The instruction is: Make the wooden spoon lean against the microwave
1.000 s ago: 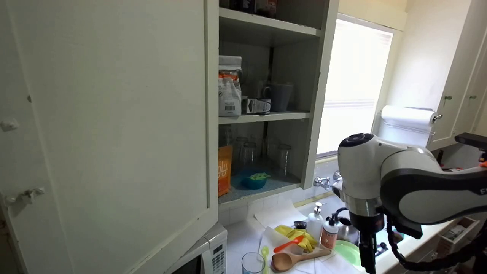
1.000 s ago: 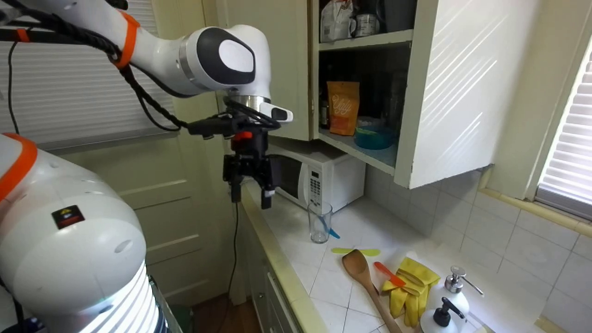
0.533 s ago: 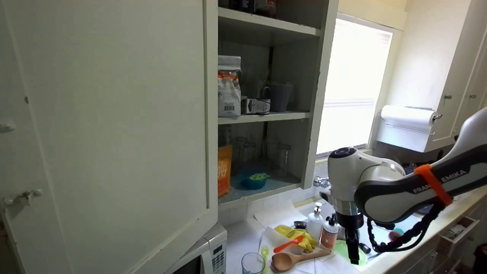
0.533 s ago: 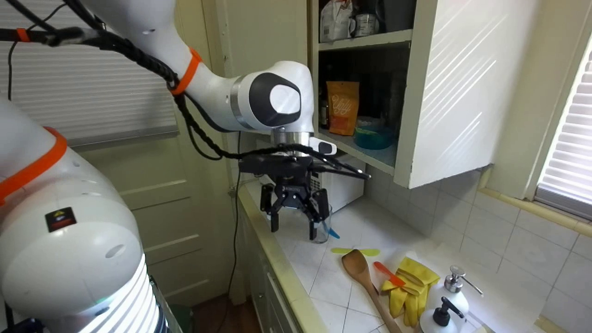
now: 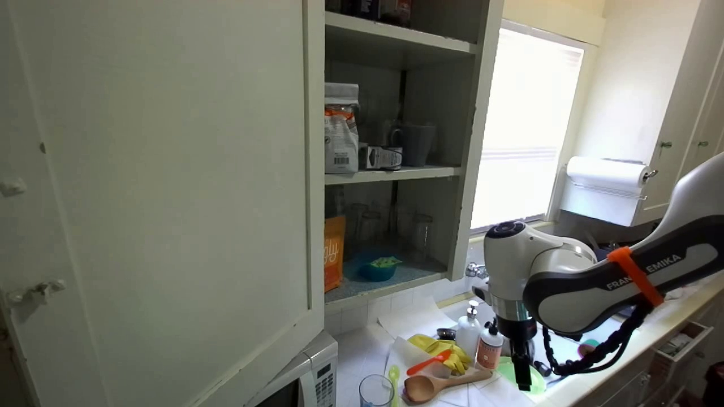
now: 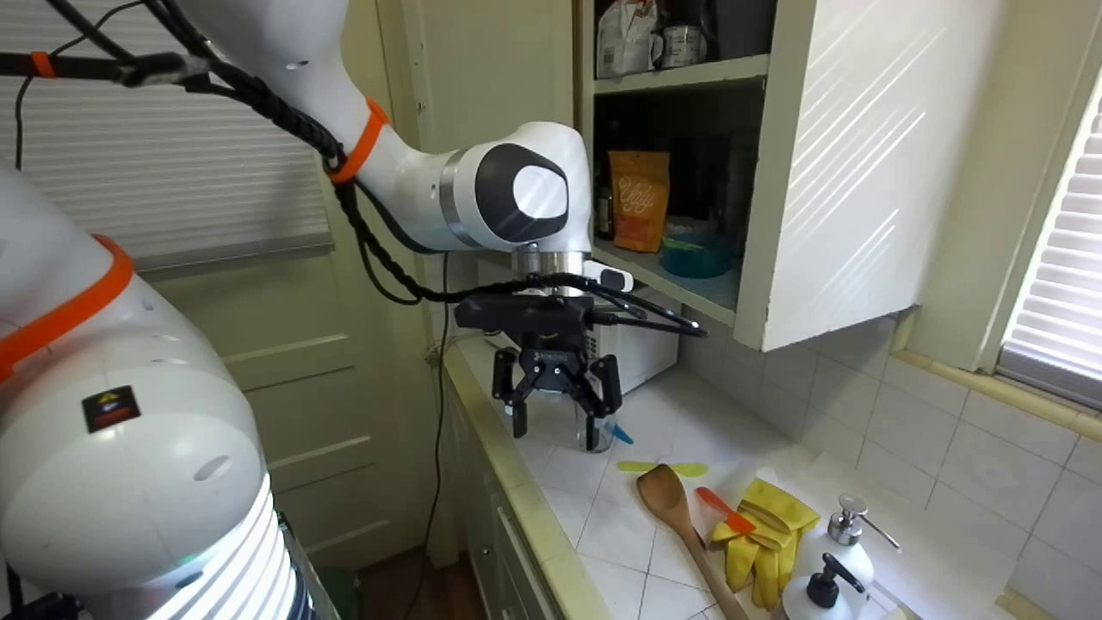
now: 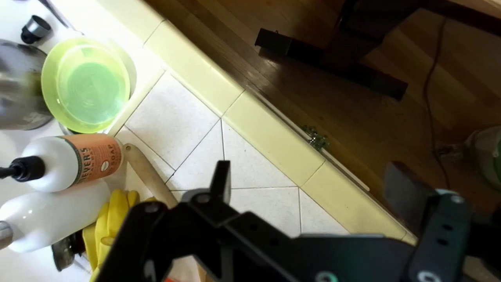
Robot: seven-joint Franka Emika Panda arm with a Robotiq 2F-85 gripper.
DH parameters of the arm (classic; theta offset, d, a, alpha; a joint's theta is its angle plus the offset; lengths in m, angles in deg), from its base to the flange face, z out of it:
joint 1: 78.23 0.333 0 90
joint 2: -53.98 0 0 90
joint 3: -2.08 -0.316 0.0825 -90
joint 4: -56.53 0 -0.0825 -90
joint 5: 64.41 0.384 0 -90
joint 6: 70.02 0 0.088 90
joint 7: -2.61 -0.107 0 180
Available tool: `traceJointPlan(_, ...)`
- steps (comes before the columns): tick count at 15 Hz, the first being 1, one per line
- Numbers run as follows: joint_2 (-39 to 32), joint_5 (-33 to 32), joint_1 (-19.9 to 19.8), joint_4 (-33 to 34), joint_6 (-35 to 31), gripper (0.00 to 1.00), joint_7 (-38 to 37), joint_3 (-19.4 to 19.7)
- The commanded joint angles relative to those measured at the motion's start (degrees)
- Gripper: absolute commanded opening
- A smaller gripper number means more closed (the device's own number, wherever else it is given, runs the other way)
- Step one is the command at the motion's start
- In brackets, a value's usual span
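Hanging above the counter, the hand is holding its jaws wide apart with nothing between them, so the task is presumably standing at the approach, no grasp yet being made. In an exterior view the wooden spoon is lying flat to the right of the hand, just beside the yellow gloves, while the microwave is standing at the far end. The next move is probably calling for centring over the handle, descending, closing and lifting.
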Motion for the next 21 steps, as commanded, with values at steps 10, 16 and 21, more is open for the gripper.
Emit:
traceJointPlan(10, -27.24, -19.11, -10.01, -0.28, -44.86, 1.00, 3.09, 4.90)
traceJointPlan(16, -29.05, -17.74, -10.34, 0.03, -44.73, 1.00, 2.22, 5.35)
traceJointPlan(21, -31.42, -20.27, -10.49, 1.18, -48.40, 1.00, 1.53, 6.33)
